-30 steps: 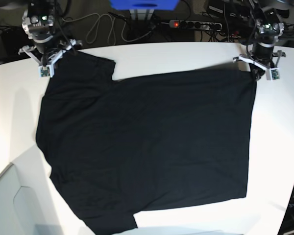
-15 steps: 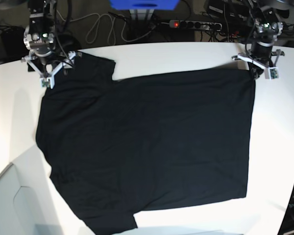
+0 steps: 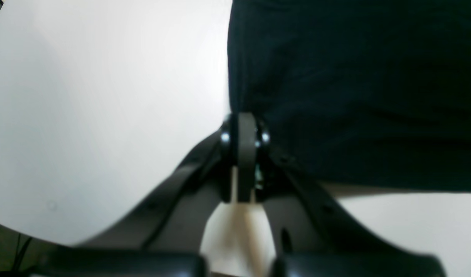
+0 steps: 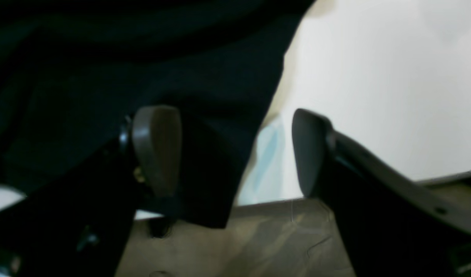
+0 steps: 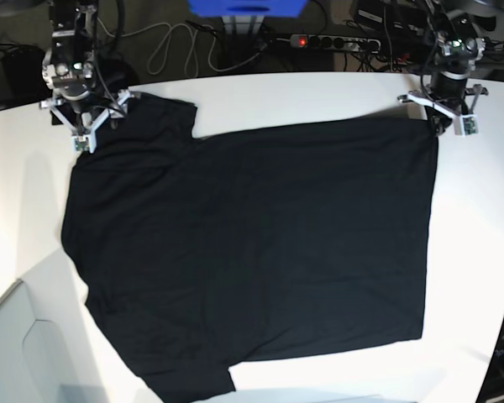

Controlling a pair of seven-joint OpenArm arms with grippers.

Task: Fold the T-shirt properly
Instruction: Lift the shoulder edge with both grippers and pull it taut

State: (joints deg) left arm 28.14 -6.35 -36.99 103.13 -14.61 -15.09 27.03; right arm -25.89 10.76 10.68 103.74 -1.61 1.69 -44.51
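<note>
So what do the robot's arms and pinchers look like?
Both arms are dark metal with black cables running along them. Each has a pale grey, spread-out bracket near the tip. The left gripper has slim dark grey fingers with rounded tips. The right gripper has chunky, paddle-shaped dark fingers.

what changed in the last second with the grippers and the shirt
The right gripper has opened and let go of the T-shirt at its sleeve corner, lowering slightly; its jaws now stand apart with the sleeve edge loose between them. The left gripper stays shut on the hem corner. The T-shirt lies flat and spread, much as before.
</note>
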